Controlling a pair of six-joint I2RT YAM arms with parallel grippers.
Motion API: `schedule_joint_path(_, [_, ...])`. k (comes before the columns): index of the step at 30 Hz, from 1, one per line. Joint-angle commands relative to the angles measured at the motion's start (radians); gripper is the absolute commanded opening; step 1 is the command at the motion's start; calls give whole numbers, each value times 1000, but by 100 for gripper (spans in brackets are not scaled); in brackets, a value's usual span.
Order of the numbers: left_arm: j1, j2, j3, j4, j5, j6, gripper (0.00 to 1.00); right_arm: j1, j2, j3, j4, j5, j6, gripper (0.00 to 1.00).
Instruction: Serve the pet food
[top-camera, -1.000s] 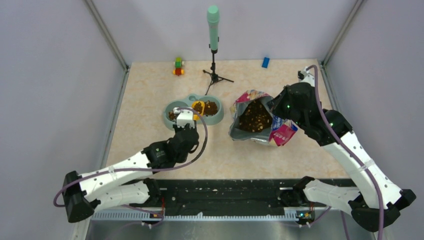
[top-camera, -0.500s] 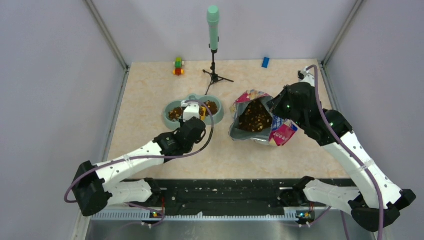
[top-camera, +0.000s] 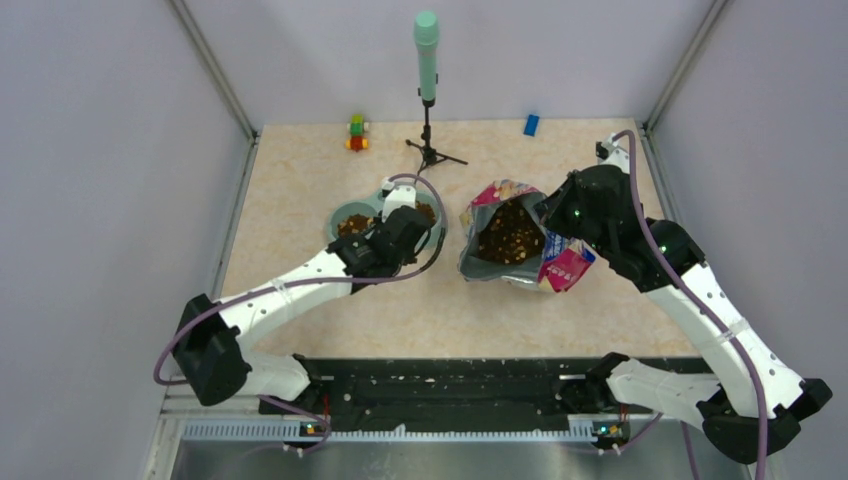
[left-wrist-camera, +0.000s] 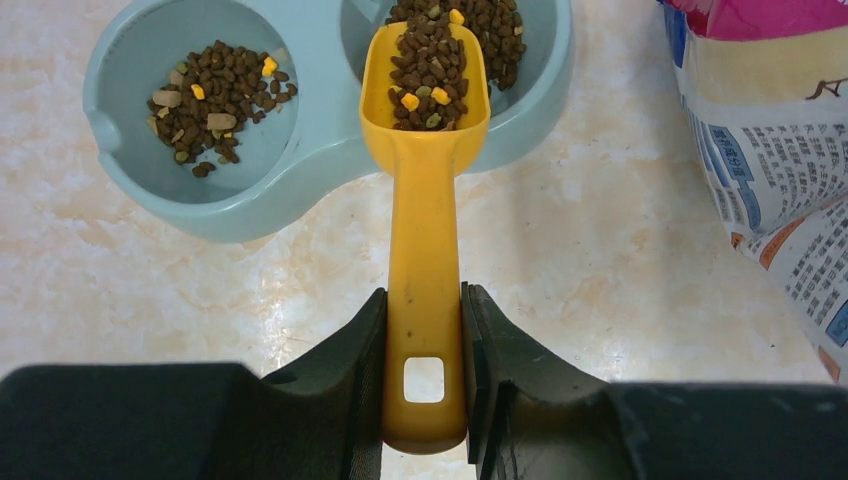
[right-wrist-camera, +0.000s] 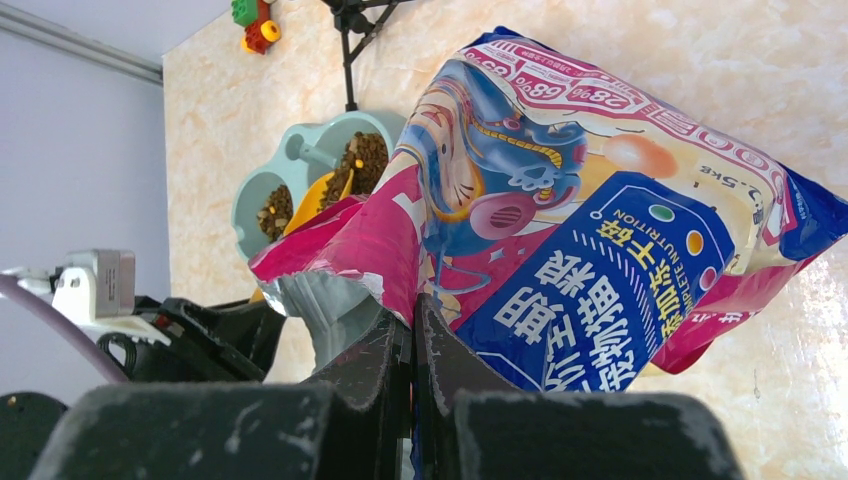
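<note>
Bag (right-wrist-camera: 600, 240) holding pet food (top-camera: 510, 232) seemingly reads "NUTRITION", upside down.

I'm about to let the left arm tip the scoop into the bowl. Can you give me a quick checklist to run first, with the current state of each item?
1. The left gripper is clamped on the handle of the scoop: ok.
2. The scoop is loaded with pet food: ok.
3. The scoop head is over the right compartment of the bowl, not over the table: ok.
4. There is room left in that compartment: cannot tell, since the scoop hides part of it.
5. The right gripper is shut on the edge of the bag, and the bag mouth is open: ok.
</note>
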Motion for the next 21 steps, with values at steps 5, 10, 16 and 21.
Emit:
schedule_joint_path(5, [29,118,233,-227,45,-23,0,-8,-23,24,3,9,-11,0])
schedule_joint_path(10, [38,175,340,-335,70,-32,0,-8,-24,24,3,9,-12,0])
schedule_joint_path(16, [41,211,440,-431,77,-8,0,-8,-26,23,2,11,-12,0])
schedule_joint_path(21, [53,266,533,-537,122,-9,0,-8,-29,18,4,11,-11,0])
